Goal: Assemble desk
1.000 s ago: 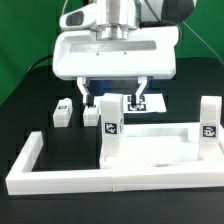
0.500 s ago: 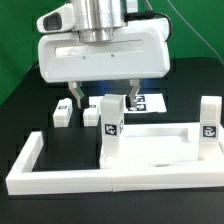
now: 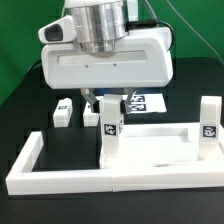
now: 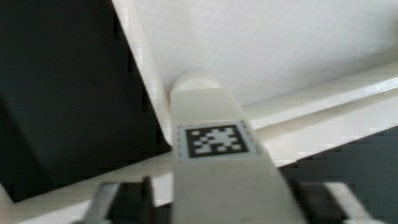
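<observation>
The white desk top [image 3: 165, 132] lies on the black table with two tagged legs standing on it, one at its left corner [image 3: 110, 128] and one at its right corner [image 3: 208, 125]. My gripper [image 3: 105, 100] hangs right over the left leg, its fingers showing below the hand. In the wrist view that leg [image 4: 217, 140] sits between my two fingers [image 4: 125, 200], with the jaws apart on either side of it. The desk top [image 4: 267, 40] shows beyond it. Two loose legs [image 3: 63, 112] [image 3: 92, 116] lie behind.
White frame bars [image 3: 25, 165] border the table's front and the exterior view's left. The marker board [image 3: 147, 102] lies behind the gripper. A green backdrop stands at the back.
The gripper has moved slightly down, and its jaws, already straddling the left upright leg, have begun to close.
</observation>
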